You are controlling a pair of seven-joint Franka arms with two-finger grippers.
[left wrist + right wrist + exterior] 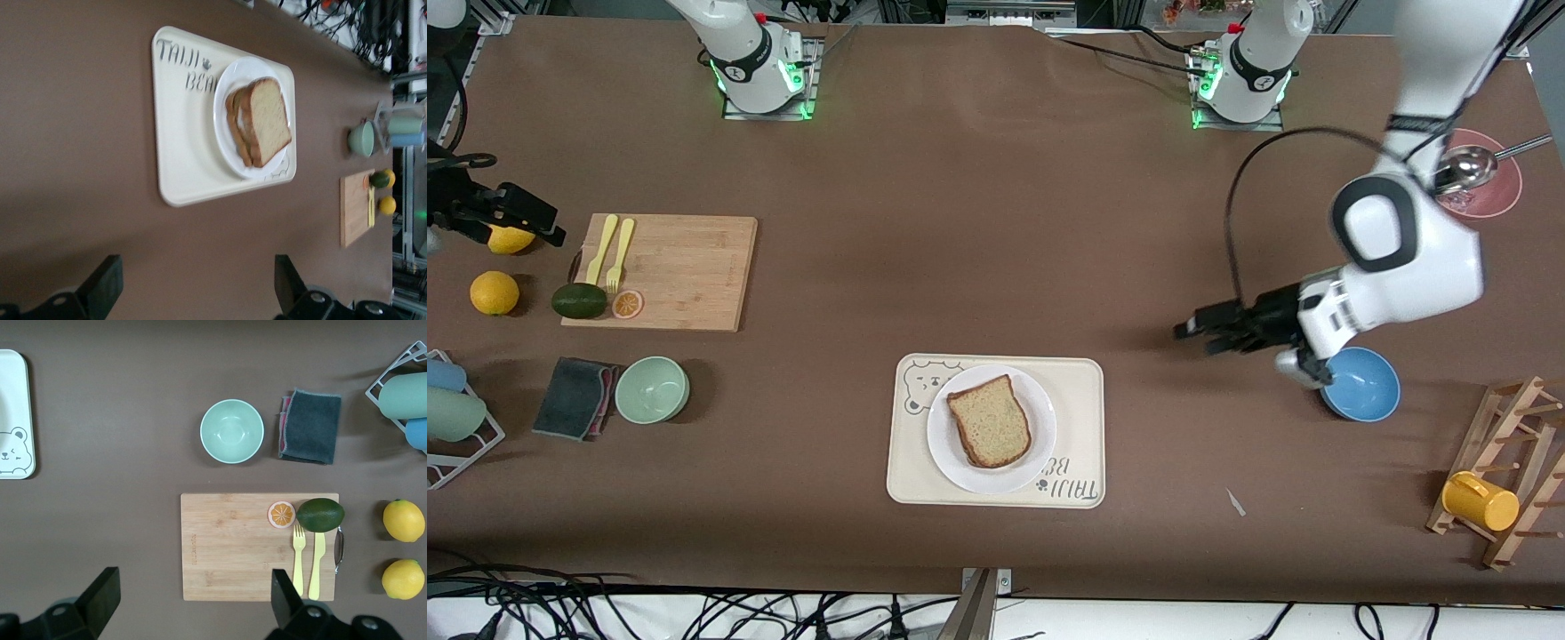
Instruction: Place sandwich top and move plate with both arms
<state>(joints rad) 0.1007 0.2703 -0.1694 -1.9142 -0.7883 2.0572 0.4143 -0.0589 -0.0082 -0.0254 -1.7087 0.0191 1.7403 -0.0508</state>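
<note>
The speckled, dark-crusted sandwich top (990,420) lies on the stack on the round white plate (947,453), itself on a cream bear-printed tray (1080,427). Over bare table beside a glossy blue bowl (1365,387), the left gripper (1190,331) hangs spread wide, empty. The right gripper (538,222) (above a lemon (507,240)) gapes likewise, holding nothing.

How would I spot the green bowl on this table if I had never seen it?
Start at the wooden cutting board toward the right arm's end of the table. Nearer the front camera than it, beside a folded dark cloth, sits the pale green bowl. The other bowls are blue and pink, at the left arm's end.
</note>
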